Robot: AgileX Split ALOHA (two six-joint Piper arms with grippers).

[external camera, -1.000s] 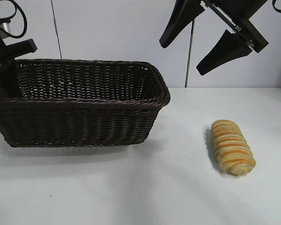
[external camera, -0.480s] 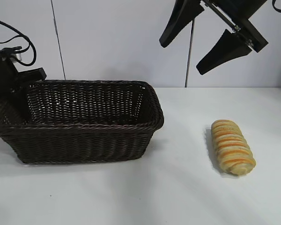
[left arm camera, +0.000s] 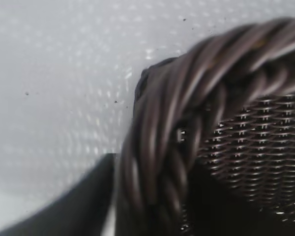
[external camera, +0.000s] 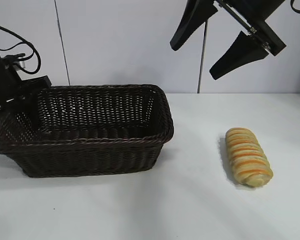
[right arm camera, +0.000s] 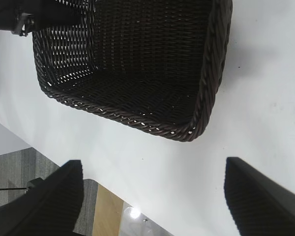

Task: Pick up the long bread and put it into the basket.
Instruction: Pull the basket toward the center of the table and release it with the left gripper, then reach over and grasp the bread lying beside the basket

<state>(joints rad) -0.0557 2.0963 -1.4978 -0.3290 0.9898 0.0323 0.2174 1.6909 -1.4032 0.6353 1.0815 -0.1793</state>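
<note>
Standing here looking at the table (external camera: 190, 210), the bread (external camera: 248, 156) is lying flat on the right side, closer to the front edge than the back, one rounded end toward the front. Nothing is touching it. The orange-brown stripes run across it, and it sits well apart from the basket (external camera: 90, 150).

The basket takes up the left half of the table, long side facing me, and it sits flat on the surface. From the right wrist camera you can see inside it and there's just the bare woven floor.

The left gripper (external camera: 20, 95) is at the basket's left end, right on the braided rim. The left wrist camera is filled with that rim (left arm camera: 187, 128) up close, with a dark finger (left arm camera: 69, 201) beside it on the outer side. Looks to me like it's clamped on the rim, one finger inside the wall and one outside.

The right gripper (external camera: 219, 46) hangs high above the table, up over the gap between basket and bread, fingers spread wide with nothing in them. In its own wrist view both dark fingertips (right arm camera: 49, 196) frame the table below.
</note>
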